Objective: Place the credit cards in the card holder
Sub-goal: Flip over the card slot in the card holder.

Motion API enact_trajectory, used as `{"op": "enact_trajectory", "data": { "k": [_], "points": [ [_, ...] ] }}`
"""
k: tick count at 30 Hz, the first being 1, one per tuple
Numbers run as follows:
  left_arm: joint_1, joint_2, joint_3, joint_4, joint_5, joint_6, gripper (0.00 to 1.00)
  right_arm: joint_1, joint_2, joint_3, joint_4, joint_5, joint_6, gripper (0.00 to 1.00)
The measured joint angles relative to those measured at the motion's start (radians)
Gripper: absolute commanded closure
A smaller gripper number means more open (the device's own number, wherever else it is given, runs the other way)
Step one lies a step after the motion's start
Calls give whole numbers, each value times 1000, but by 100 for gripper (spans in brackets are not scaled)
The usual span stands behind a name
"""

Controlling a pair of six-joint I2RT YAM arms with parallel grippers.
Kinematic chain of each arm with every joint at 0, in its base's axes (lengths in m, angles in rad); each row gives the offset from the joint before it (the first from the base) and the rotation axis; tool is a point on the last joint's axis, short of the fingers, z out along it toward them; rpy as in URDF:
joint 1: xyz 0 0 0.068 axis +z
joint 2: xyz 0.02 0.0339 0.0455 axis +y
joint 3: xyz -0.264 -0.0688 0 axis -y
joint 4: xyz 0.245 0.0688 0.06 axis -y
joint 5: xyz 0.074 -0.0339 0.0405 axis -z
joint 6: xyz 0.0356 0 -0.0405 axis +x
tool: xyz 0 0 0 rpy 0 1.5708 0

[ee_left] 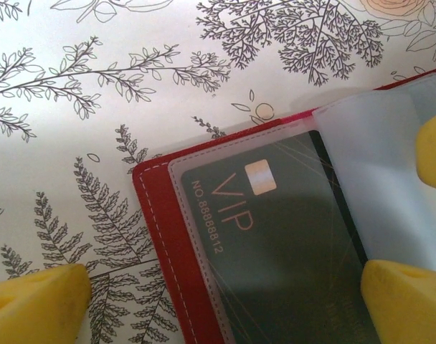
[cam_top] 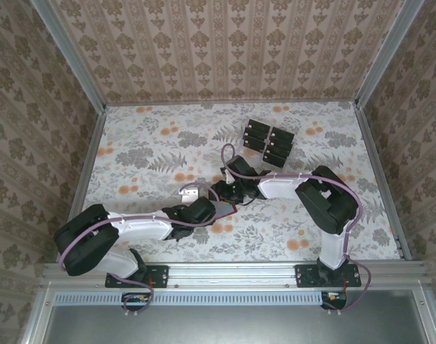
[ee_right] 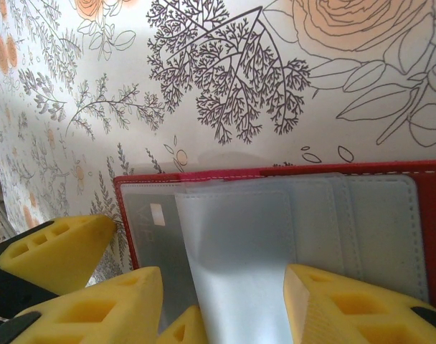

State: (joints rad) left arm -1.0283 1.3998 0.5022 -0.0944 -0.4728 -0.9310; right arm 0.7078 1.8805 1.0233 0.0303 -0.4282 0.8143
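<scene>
Working mid-table: both arms meet over the single card holder, which lies open, with a soft red cover and floppy clear sleeves. Wide-spread left gripper straddles its corner, holding nothing. Half-parted right gripper has a sleeve leaf between its fingers; cannot tell if pinched. Dark credit cards are thin, stiff and likely slick, so take them by the edges. Roughly eight sit in two columns, well apart at the far side. One VIP card is sleeved.

Top camera looks down from behind; both wrist cameras closely share the card holder.
</scene>
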Motion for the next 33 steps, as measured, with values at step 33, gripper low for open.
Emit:
{"op": "enact_trajectory", "data": {
  "k": [33],
  "points": [
    [-25, 37, -5, 28, -64, -45, 0, -3, -100, -24, -91, 54, -53, 49]
  ]
}}
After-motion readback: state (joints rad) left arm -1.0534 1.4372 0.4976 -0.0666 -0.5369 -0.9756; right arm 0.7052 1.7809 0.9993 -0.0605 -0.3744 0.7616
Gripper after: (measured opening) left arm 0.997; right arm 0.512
